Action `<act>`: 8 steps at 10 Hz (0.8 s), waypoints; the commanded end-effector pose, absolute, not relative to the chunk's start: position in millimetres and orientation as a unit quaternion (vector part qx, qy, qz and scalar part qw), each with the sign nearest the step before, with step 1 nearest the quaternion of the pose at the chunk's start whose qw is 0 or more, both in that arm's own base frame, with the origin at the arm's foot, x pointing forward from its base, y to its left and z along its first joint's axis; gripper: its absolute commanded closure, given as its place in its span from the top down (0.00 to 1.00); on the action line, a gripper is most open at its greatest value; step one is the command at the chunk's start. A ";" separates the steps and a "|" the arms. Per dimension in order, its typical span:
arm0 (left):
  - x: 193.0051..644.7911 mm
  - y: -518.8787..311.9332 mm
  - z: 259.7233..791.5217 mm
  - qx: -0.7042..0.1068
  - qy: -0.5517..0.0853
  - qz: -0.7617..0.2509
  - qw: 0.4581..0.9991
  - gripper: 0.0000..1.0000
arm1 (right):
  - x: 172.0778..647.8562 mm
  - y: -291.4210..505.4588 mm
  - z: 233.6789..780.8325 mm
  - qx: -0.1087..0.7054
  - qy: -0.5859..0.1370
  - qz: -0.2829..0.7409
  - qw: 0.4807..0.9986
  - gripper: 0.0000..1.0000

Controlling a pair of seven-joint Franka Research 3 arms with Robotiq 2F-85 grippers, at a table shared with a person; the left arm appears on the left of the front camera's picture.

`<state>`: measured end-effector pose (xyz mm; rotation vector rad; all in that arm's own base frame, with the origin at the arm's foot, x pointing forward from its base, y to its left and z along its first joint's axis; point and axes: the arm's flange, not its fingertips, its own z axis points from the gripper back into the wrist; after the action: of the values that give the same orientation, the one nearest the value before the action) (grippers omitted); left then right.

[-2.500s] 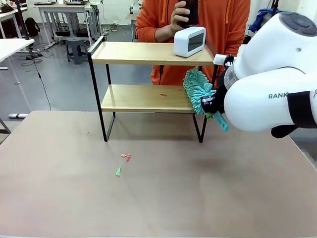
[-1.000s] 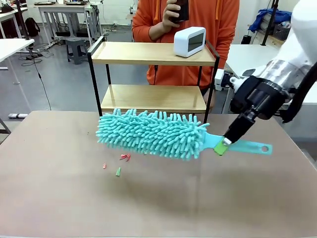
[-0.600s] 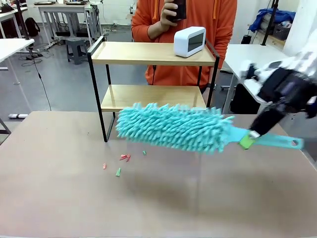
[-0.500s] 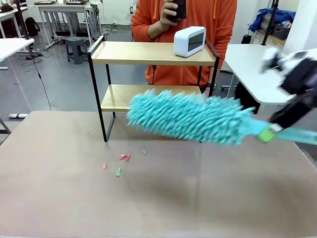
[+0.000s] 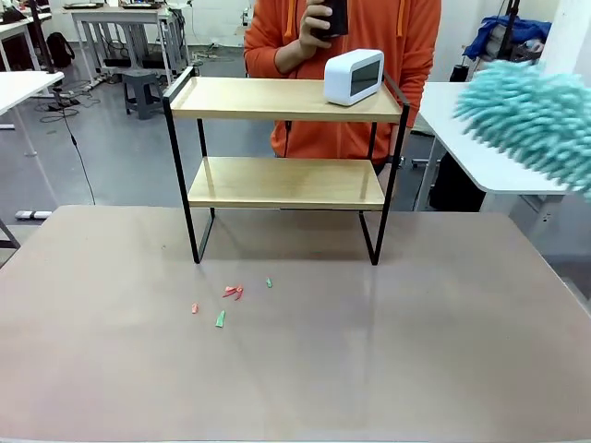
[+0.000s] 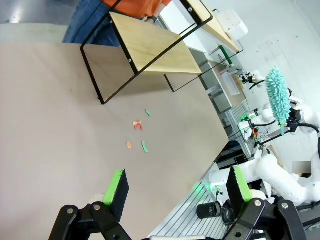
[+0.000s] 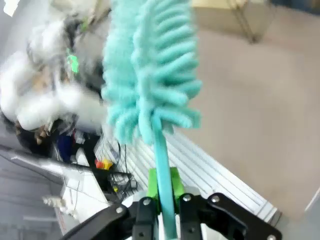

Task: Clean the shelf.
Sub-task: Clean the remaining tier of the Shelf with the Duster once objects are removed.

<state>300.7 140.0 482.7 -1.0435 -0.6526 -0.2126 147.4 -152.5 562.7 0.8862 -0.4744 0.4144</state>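
Observation:
The shelf [image 5: 277, 99] stands at the table's far side, two light wooden boards in a thin black frame; the left wrist view has the shelf [image 6: 150, 47] tilted. A white boxy device [image 5: 354, 77] sits on its top board, and the lower board is bare. A fluffy teal duster [image 5: 526, 115] hangs blurred, high at the right edge, well clear of the shelf. My right gripper [image 7: 163, 190] is shut on the duster's thin teal handle [image 7: 161, 150], with the duster head [image 7: 147, 75] rising above it. My left gripper [image 6: 177, 186] is open over the table, holding nothing.
Several small red and green scraps [image 5: 231, 293] lie on the brown table [image 5: 369, 369] in front of the shelf; they are the scraps [image 6: 137, 125] in the left wrist view. A person in orange [image 5: 416, 55] stands behind the shelf holding a dark phone. White tables stand at the right and left.
The right arm has swung the duster from in front of the shelf up and off to the right. More scraps now lie on the table than 2.5 s ago.

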 end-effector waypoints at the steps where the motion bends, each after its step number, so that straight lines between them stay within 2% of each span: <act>1: 301.0 138.0 482.3 -0.494 -0.317 -0.104 0.803 1.00 | 172.6 -140.0 524.5 0.404 -0.222 0.033 0.887 0.00; 3: 301.0 138.0 482.3 -0.494 -0.317 -0.104 0.803 1.00 | 210.4 -123.0 508.3 0.307 -0.210 -0.077 0.925 0.00; 4: 301.0 138.0 482.3 -0.494 -0.317 -0.104 0.803 1.00 | 162.7 -164.4 519.6 0.385 -0.227 0.045 0.893 0.00; 8: 301.0 138.0 482.3 -0.494 -0.317 -0.104 0.803 1.00 | 162.7 -164.4 519.6 0.385 -0.227 0.045 0.893 0.00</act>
<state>301.0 140.0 482.9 -1.0464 -0.6553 -0.2111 163.8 -160.8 518.2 0.8116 -0.4692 0.0712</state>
